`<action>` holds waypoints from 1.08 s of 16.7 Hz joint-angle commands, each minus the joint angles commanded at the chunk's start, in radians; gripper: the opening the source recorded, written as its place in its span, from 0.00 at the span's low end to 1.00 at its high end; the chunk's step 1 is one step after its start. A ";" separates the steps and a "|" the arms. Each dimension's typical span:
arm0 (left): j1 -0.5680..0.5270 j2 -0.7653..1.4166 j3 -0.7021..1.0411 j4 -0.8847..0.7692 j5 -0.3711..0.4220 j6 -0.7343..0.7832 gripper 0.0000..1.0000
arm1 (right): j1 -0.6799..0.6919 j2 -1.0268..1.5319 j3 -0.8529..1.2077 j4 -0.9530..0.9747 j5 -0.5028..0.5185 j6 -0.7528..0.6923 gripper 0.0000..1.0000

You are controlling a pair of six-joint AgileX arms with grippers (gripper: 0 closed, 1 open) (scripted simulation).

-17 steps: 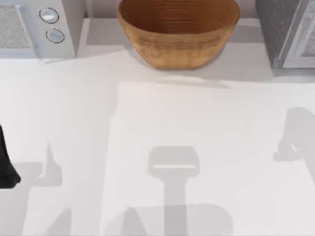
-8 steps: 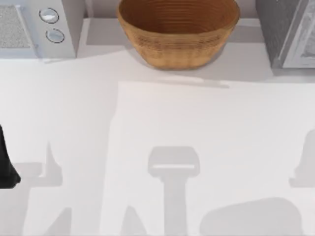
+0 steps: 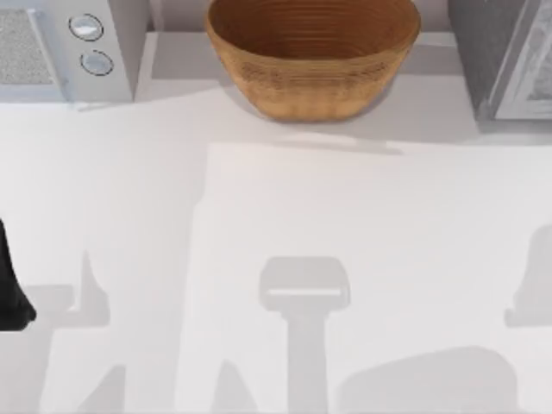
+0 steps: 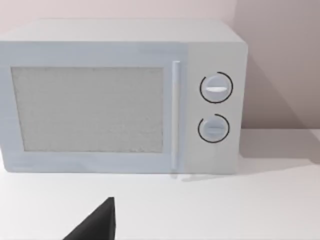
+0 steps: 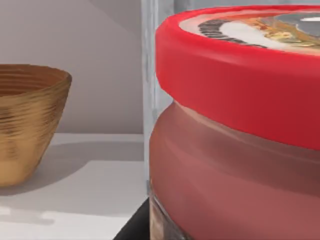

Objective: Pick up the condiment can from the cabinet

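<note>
Filling the right wrist view, the can [image 5: 240,125] sits very close to that camera, red lid up, just beside the cabinet [image 5: 152,95] edge, with the basket [image 5: 27,120] farther off. Judging by that closeness, the right gripper is at or around the can, but no fingers are visible, so I cannot tell how far open they are or whether they hold it. A dark wedge under the can may be part of the gripper; unclear.

Changes in the top view: the shadows near the table's [image 3: 259,207] right edge have shifted from a second ago, and the big shadow patch in front of the basket [image 3: 312,56] has slid toward the right. So the right arm moved, likely closing on or lifting the can. Basket, microwave [image 3: 65,47] and cabinet [image 3: 504,56] are unchanged.

Left arm [image 3: 10,289] is parked off to the basket's left at the table edge, same spot as before. Its wrist camera faces the microwave [image 4: 120,95], with one dark fingertip [image 4: 97,222] showing; its opening can't be judged.

Hidden: the can's base and most of its emblem are cut off.
</note>
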 joint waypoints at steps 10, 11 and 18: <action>0.000 0.000 0.000 0.000 0.000 0.000 1.00 | 0.280 0.640 0.283 0.529 -0.027 -0.006 0.00; 0.000 0.000 0.000 0.000 0.000 0.000 1.00 | 0.314 0.740 0.317 0.596 -0.029 -0.006 0.00; 0.000 0.000 0.000 0.000 0.000 0.000 1.00 | 0.533 1.481 0.545 1.029 -0.032 0.001 0.00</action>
